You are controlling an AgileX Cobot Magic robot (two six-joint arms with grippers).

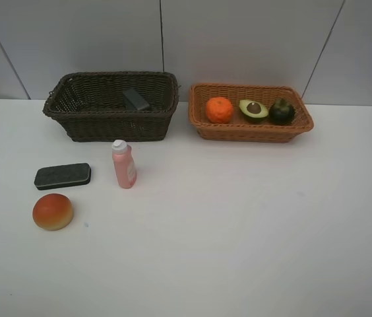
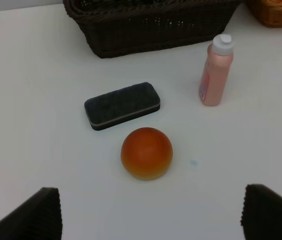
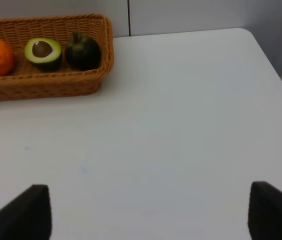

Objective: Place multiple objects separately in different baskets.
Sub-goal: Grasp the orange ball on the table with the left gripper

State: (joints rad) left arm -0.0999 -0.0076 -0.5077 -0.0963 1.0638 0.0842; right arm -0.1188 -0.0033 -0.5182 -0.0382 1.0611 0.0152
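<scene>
Left gripper [image 2: 156, 212]: jaws wide, empty. Straight ahead, near: peach-coloured fruit [image 2: 146, 152]. Beyond it: eraser block [image 2: 122, 105], long axis across the approach; pink bottle [image 2: 216, 70] upright; dark basket [image 2: 131, 37]. Right gripper [image 3: 146, 210]: wide, empty, well apart, so the left arm is nearer.

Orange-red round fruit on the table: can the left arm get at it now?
Probably yes: the orange-red round fruit lies apart from the dark rectangular eraser block, and the left gripper, jaws open, faces it.

Lab-like test bench: plain white table [image 1: 239, 231], grey panelled wall [image 1: 245, 39] behind.
</scene>
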